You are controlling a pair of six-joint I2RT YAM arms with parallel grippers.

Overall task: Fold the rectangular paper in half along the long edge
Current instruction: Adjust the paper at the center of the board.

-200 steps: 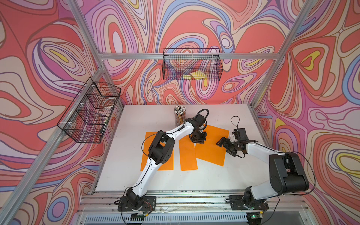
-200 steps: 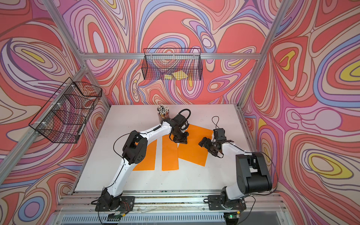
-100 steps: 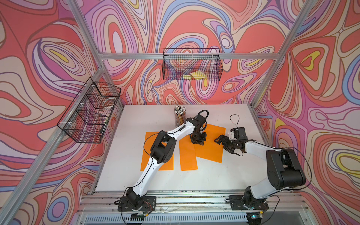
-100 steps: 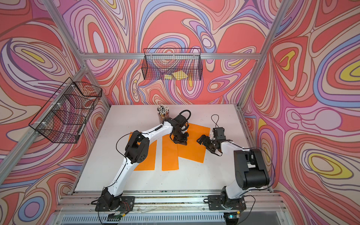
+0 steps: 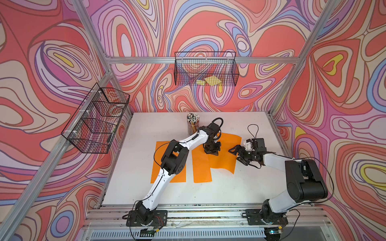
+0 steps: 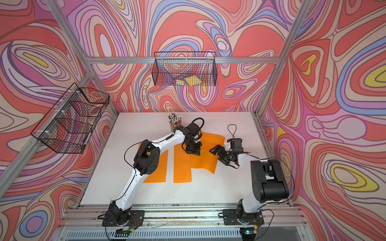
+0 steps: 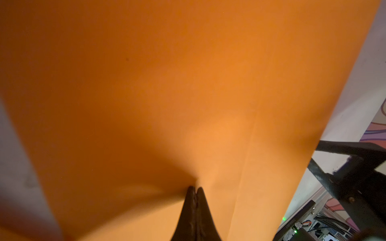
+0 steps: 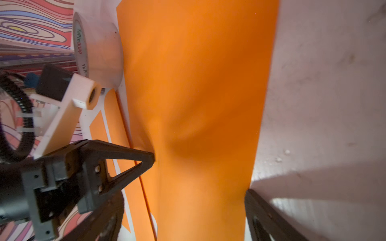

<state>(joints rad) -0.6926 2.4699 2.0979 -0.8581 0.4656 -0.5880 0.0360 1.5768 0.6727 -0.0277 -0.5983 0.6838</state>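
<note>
**Left pins, right pushes the long edge**

My left pincer (image 5: 211,150) is shut, its tips pressed down on the orange paper (image 5: 224,158). The paper lies right of centre on the table (image 5: 146,129), its long axis running from my side toward the far wall, slightly slanted. My right pincer (image 5: 234,155) is wide and empty, just beside the paper's right long edge, and it is the nearer one to that edge. I judge that this edge must lift and travel leftward, over the pinned line.
</note>
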